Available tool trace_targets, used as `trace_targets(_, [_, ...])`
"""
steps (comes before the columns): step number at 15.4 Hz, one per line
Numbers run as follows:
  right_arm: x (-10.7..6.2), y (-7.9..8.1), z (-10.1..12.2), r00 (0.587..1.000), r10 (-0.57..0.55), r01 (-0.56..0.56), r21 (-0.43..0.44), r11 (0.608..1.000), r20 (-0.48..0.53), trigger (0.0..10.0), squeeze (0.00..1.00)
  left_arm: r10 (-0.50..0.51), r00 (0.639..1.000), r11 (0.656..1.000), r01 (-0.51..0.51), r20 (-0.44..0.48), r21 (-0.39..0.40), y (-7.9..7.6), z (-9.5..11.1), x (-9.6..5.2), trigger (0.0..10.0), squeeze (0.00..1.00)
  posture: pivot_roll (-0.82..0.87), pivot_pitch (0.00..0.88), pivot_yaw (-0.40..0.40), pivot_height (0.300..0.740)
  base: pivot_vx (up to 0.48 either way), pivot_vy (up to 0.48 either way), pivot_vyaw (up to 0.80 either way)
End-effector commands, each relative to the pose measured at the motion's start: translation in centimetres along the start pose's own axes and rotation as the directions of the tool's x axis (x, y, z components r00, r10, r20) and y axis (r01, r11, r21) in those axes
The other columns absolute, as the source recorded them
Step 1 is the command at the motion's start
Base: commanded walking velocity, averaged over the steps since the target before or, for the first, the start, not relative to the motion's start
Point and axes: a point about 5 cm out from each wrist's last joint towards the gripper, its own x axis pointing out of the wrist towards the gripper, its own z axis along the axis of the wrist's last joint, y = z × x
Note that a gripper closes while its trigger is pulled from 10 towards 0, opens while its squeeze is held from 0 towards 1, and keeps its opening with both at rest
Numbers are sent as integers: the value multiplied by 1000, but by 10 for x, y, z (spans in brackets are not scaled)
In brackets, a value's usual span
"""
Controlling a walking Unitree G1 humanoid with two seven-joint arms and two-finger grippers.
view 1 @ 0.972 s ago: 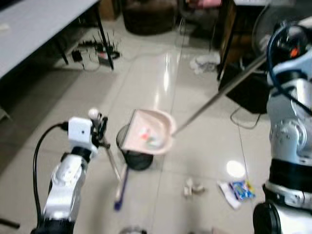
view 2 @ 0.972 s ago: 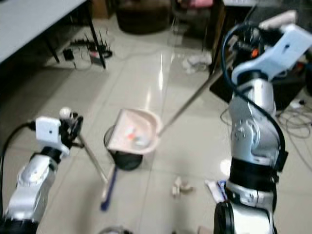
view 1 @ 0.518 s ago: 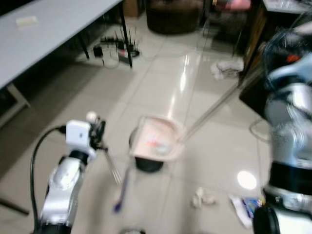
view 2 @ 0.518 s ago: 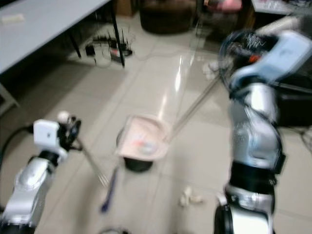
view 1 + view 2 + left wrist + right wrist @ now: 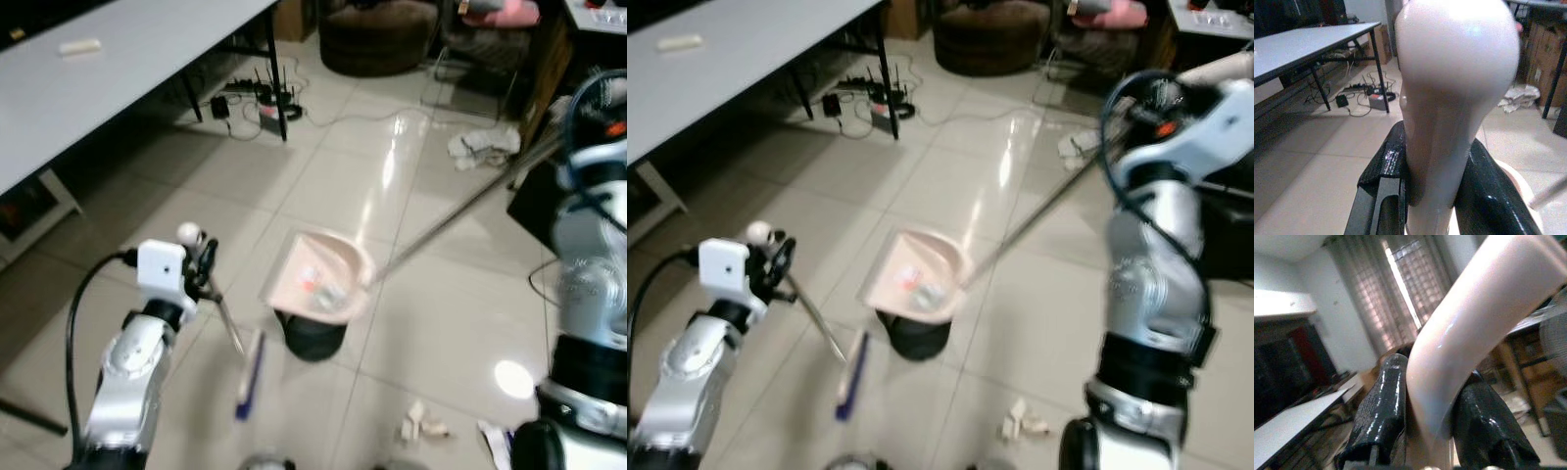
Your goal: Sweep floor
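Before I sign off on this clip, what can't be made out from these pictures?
- What lies in the dustpan: too small and blurred in both eye views.
- The bin: its opening is covered by the dustpan.
- The litter on the floor: blurred, kind unclear.
- The left hand: its pale broom handle blocks much of the left wrist view.
- The right hand: the dustpan handle hides much of the room.

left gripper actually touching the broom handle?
Touching. In the left wrist view, both black fingers press against the sides of the pale broom handle, with no gap visible; the left gripper is shut on it.
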Motion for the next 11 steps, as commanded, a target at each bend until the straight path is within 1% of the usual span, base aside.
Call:
trace_targets(1, [1,2,14,998,12,-14,21,1000,62,10000,0,2,999,1000,-3,41,25,2,10,3,10000,0,10,75,74,740,390,0,0])
trace_targets(4, [0,-3,12,998,5,-5,-2,1000,60,10000,0,-2,999,1000,1,41,22,1,10,3,10000,0,12,70,74,740,385,0,0])
trace_targets(7, [-1,-1,8,998,22,-21,-18,1000,54,10000,0,6,999,1000,-7,36,24,3,9,2,10000,0,20,68,72,740,385,0,0])
trace_targets(11, [-1,0,5,997,54,-50,-64,997,63,10000,0,7,999,1000,-7,32,18,4,9,2,10000,0,26,72,71,740,374,0,0])
